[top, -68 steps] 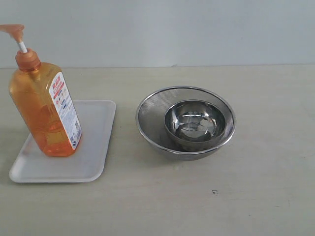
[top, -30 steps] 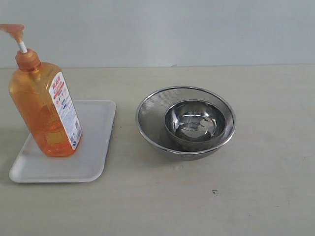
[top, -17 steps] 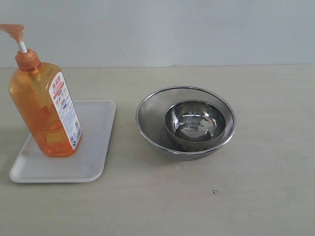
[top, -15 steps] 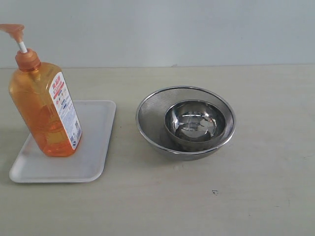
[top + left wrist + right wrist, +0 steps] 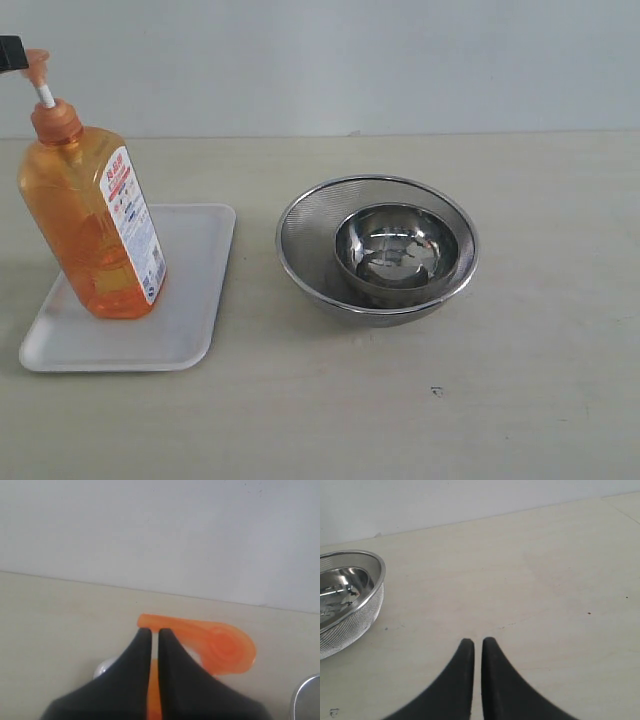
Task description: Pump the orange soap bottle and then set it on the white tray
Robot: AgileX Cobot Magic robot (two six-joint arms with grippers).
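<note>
The table (image 5: 540, 400) carries two groups, well apart. To the right of the middle sits a mesh strainer (image 5: 300, 240) with a steel bowl (image 5: 395, 255) nested in it, probably set there just to stand by, as the task never calls for them. On the left lies the tray (image 5: 195, 290), and the bottle (image 5: 85, 230) stands upright on its left part, so the placing looks done while the pump stem is up at full height. The left gripper (image 5: 154, 631) is clenched with nothing in it, its tips over the spout end of the pump head (image 5: 220, 647). Closed like that, it likely serves as a blunt tip to press down. The right gripper (image 5: 477, 641) is also clenched and empty, over bare table beside the strainer, out of the way.
</note>
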